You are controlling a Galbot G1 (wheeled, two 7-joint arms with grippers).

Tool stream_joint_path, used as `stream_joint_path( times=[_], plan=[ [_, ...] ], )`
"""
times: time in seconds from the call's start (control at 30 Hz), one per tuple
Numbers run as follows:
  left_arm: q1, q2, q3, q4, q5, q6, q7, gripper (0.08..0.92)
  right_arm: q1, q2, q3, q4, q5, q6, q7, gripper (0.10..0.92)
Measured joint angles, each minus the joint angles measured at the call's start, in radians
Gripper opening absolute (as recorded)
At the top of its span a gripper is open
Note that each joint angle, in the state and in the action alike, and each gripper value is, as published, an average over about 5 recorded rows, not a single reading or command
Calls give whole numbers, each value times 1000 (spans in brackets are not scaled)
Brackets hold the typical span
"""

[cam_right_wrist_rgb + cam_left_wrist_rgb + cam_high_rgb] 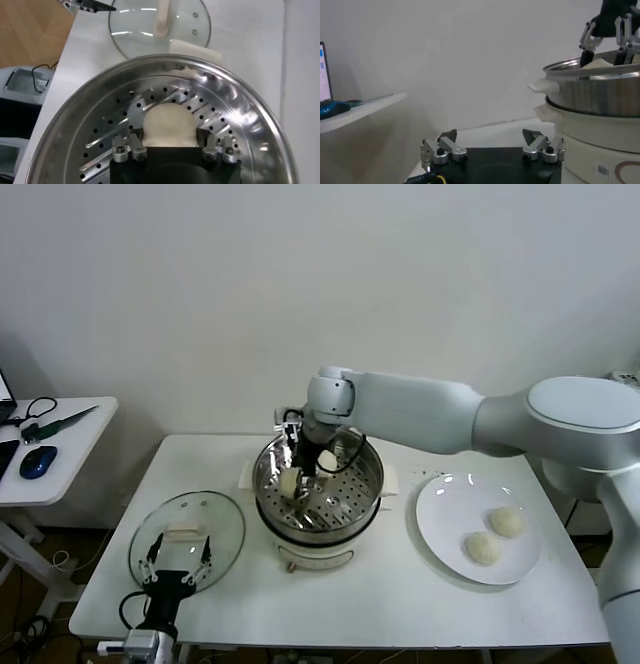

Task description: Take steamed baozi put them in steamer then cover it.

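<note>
right gripper (297, 475) releases a baozi (168, 125) inside the steamer (368, 484) beside another; two wait on the plate (440, 524); cover (228, 524) off; left gripper (178, 562) parked, spread.

Right arm is stretched way across from the right side, wrist bent so the right claw (303, 469) points straight down, fingers (131, 148) opening away from what sits between them. Left claw (178, 567) sits low at the near left, pointing forward with its fingers (440, 149) spread wide apart, gripping nothing.
</note>
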Motion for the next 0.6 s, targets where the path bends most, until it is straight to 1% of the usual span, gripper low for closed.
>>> stream_joint_path(
  times=[0.2, 0.43, 0.6],
  plan=[
    [-4, 0, 1, 6, 0, 0, 1, 823, -12, 3, 4, -2, -12, -3, 10, 811],
    [-8, 4, 1, 11, -1, 0, 2, 823, 3, -16, 12, 17, -14, 0, 4, 823],
    [-5, -1, 7, 16, -1, -2, 2, 823, 48, -66, 2, 59, -13, 12, -15, 823]
  ],
)
